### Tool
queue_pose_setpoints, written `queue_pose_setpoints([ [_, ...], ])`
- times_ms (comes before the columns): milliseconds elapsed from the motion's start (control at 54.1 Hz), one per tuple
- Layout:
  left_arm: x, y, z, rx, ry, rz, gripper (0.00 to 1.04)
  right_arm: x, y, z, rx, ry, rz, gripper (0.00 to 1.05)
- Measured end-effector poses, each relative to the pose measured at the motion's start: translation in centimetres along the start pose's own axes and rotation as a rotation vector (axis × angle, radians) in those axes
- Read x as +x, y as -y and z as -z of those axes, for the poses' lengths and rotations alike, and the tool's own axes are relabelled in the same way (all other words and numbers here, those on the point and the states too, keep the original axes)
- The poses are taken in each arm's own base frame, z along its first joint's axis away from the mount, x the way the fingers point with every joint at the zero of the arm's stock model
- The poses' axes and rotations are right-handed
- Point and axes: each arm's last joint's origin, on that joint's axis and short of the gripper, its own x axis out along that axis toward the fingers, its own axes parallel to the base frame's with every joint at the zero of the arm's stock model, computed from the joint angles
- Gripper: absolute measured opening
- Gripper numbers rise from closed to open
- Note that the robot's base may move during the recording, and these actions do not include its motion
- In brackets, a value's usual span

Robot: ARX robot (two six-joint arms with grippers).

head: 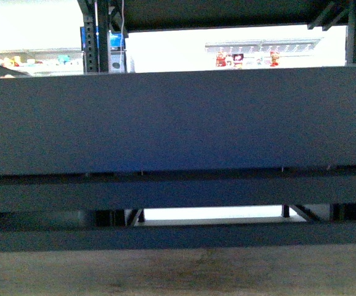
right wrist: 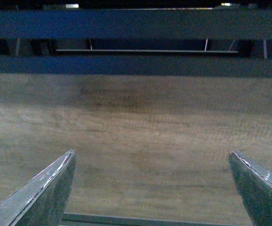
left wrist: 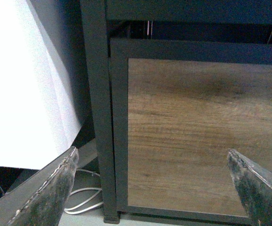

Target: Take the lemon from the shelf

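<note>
Front view: the shelf (head: 178,117) fills the frame. Its black tray edge runs across the middle and the wood-grain panel (head: 178,274) lies along the near bottom. The camera sits below deck level, so the deck top is hidden. The lemon is not seen in any view; if it is there, it lies up on the deck, out of sight. Neither arm shows. Bright wall shelves (head: 246,58) stand far behind.

Left wrist view: the left gripper (left wrist: 151,153) is low and points at one end of the panel, beside the black frame post (left wrist: 96,94). Its fingers are spread wide with nothing between them. A white cable (left wrist: 82,197) lies on the floor near the post's foot.

Right wrist view: the right gripper (right wrist: 152,153) is low and faces the panel squarely, with a black rail above. Its fingers are wide apart and empty.

Judgement: the step in hand is approach and search — no reach has begun. The next move calls for raising an arm above the tray edge to bring the lemon into sight, then coming in over the front lip without striking it.
</note>
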Motion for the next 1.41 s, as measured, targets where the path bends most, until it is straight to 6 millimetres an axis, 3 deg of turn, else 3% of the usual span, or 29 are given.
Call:
queue_pose_setpoints([
  [1405,0.0,0.0,0.0,0.0,0.0,0.0,0.97,0.0,0.0,0.0,0.0,0.0,0.0,0.97],
])
